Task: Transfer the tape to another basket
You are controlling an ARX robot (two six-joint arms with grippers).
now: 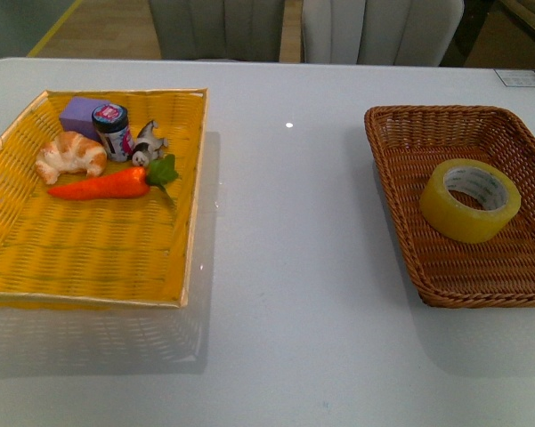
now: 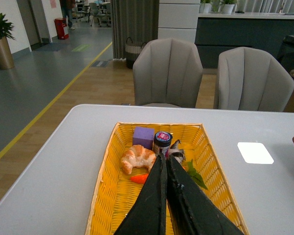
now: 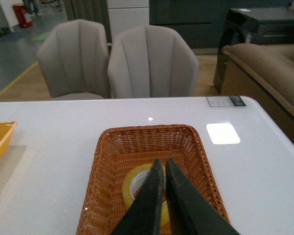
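Observation:
The tape [image 1: 470,199], a wide yellowish roll with a white printed core, lies flat in the dark brown wicker basket [image 1: 401,133] at the right of the table. In the right wrist view the roll [image 3: 133,182] shows in the basket [image 3: 107,161], partly hidden behind my right gripper [image 3: 161,162], which is shut, empty and raised above it. My left gripper [image 2: 164,158] is shut and empty, raised above the yellow woven tray [image 2: 107,196]. Neither gripper shows in the front view.
The yellow tray [image 1: 89,258] at the left holds a croissant [image 1: 69,156], a toy carrot [image 1: 102,186], a purple block [image 1: 82,116], a small jar [image 1: 112,130] and a small figurine [image 1: 148,142]. Two grey chairs [image 2: 169,73] stand behind the white table.

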